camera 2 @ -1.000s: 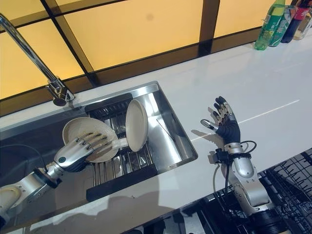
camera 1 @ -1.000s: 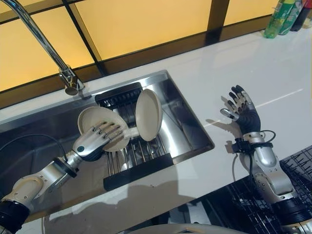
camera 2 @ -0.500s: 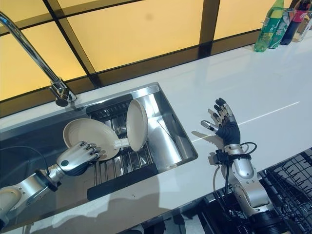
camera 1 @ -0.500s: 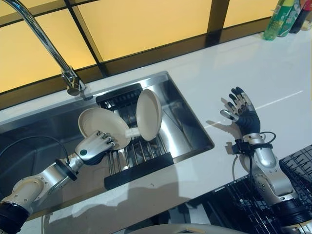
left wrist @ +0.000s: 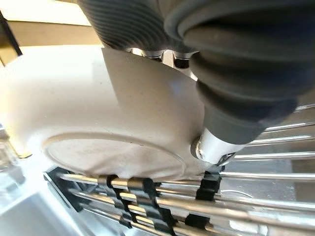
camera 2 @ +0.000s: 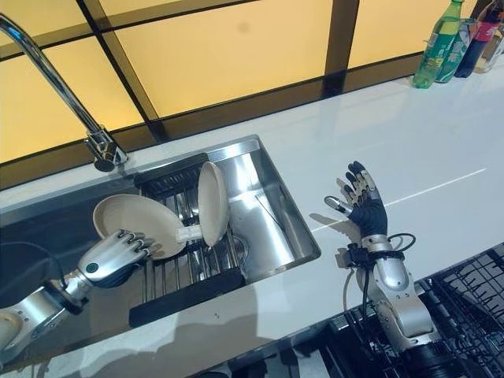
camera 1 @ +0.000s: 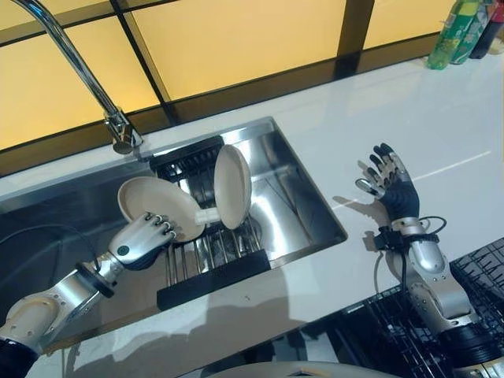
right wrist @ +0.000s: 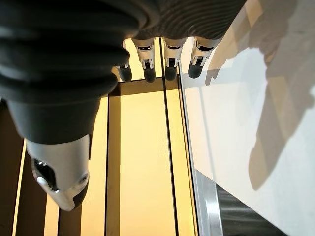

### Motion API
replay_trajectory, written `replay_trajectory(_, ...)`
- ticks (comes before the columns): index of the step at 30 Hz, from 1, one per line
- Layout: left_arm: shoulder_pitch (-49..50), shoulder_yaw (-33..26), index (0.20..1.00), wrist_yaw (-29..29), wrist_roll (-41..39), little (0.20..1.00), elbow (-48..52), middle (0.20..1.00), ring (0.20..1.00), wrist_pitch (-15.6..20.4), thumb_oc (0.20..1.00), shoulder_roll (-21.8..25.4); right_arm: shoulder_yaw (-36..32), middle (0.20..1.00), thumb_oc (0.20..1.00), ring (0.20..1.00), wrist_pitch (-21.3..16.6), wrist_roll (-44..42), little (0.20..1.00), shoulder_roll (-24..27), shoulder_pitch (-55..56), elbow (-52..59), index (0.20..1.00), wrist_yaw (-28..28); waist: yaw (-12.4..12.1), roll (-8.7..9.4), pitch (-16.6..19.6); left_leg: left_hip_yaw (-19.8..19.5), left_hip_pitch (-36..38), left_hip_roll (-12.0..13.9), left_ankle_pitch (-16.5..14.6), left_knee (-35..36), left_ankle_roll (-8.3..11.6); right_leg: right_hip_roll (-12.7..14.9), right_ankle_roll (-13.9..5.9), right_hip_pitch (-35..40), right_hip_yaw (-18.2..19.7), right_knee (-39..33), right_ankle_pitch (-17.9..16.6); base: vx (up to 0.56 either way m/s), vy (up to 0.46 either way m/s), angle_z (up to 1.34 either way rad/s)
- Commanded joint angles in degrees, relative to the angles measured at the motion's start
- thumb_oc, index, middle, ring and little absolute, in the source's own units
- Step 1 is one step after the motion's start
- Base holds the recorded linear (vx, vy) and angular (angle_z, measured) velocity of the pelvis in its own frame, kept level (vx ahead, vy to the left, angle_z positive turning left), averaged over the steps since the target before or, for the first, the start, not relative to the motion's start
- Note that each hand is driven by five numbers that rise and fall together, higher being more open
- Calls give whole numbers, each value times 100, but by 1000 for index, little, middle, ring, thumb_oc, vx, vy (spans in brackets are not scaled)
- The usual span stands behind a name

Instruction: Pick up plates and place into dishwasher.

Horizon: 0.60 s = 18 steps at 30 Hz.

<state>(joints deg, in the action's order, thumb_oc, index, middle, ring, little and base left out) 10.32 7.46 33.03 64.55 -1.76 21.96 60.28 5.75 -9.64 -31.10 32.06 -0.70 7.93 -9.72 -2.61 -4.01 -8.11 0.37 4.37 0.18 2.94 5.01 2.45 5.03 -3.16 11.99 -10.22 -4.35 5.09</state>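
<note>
The cream round plate lies tilted on the black-framed wire rack inside the stainless steel sink, and my left robot hand has its fingers curled over the plate's near rim, with the thumb under it in the left wrist view. A second cream plate stands on edge in the rack just beside the first, and the two look very close or touching at their lower edges.

The grip is only at the rim, so my worry is that the plate pivots or slips out as I lift it, since its surface looks smooth. If I swing it sideways it could knock the upright plate over onto the wires. The curved chrome tap arches above the sink, and a high lift toward it risks a clash.

My right robot hand hovers over the white surface with fingers spread, holding nothing, near the black dishwasher rack.

Compared with a second ago, my left robot hand has drawn back from lying flat across the plate's face to clasping its near rim. The right robot hand is unchanged.
</note>
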Motion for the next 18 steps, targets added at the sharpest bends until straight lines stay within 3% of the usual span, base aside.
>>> replay_trajectory(1,-345,-1249,200,859,-398,200,97,200,200,-520,200,130,-31,1000,1000,1000,-163,-1,1000,48,136,349,1000,-92,-179,176,605,-55,40,27,-578,-1,26,494,-563,-683,-44,10,-469,-19,-38,7)
replay_trajectory(6,-376,-1519,200,1126,-332,200,269,200,200,-659,200,-21,-39,1000,1000,1000,-133,47,1000,-53,144,403,1000,-162,-234,215,683,-98,26,36,-580,-1,46,474,-544,-667,-104,1,-450,-11,-32,5)
replay_trajectory(11,-335,-1733,200,1132,-65,200,509,200,200,-509,200,-80,-50,1000,1000,1000,-111,96,1000,-109,164,454,1000,-206,-266,234,727,-128,11,47,-580,-1,63,459,-534,-671,-149,5,-441,-8,-24,5)
replay_trajectory(18,-397,-1366,200,374,364,200,863,200,200,374,200,287,-39,1000,1000,1000,-74,-41,1000,74,128,472,1000,-209,-232,198,725,-101,38,71,-593,-1,87,436,-542,-662,-151,-2,-443,-1,-2,0)
